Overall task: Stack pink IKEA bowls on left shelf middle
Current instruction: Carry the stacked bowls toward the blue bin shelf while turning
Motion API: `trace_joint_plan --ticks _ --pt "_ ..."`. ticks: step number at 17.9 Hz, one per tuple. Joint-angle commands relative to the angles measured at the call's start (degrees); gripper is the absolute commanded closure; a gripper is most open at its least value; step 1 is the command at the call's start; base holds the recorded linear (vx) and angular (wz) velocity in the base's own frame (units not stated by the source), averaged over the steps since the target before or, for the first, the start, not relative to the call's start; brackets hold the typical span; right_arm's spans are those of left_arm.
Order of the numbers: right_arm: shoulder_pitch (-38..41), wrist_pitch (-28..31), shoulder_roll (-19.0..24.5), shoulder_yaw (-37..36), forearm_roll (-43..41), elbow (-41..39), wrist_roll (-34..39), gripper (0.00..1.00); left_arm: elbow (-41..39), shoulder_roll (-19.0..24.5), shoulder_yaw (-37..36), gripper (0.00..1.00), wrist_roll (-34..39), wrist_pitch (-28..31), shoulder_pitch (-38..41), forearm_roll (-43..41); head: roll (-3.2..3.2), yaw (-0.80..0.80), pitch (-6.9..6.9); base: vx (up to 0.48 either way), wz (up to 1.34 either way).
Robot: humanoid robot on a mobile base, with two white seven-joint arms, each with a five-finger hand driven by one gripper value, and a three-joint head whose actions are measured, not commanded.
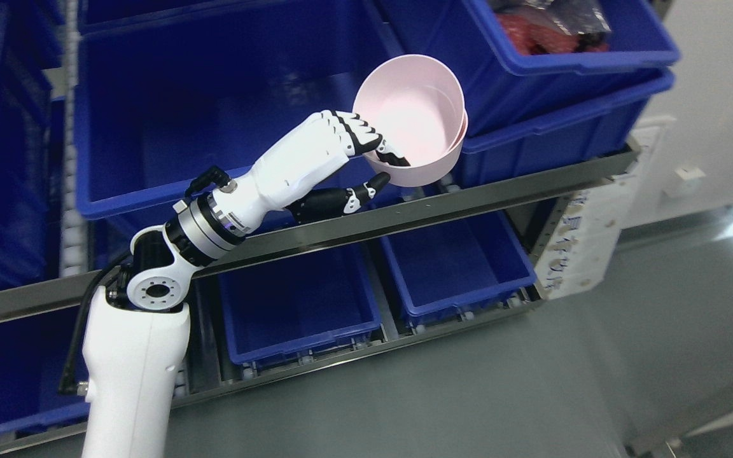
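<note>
Holding item: pink bowl (414, 124), apparently 2 nested, tilted, raised above the shelf rail (404, 213) before a blue bin (214, 114). Left hand (347, 159): fingers (357, 133) hooked over rim, thumb beneath. Risk, judged: shallow rim pinch; tilt may slide bowls apart or clip the rail.

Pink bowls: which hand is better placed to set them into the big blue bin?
Left. The left hand already grips the pink bowls by the rim, seemingly two nested, held right beside the big blue bin. The right arm is out of view.
</note>
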Motion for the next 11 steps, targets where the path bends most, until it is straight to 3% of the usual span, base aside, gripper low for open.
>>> trace_joint_plan --ticks 1,5,11 --pt "0.1 0.0 -1.0 -0.6 0.0 -1.9 0.0 0.00 -3.5 1.0 3.3 0.99 -0.2 0.2 -1.0 0.8 0.00 0.00 0.00 0.023 0.77" --pt "0.2 0.0 -1.0 -0.6 0.0 -1.9 0.0 0.00 -3.5 1.0 11.6 0.99 -1.6 0.8 -1.0 0.8 0.00 0.00 -0.01 0.024 0.62" --pt "0.1 0.0 -1.0 -0.6 0.0 -1.9 0.0 0.00 -3.5 1.0 17.3 0.98 -4.5 1.1 -1.0 0.8 0.00 0.00 -0.01 0.023 0.46"
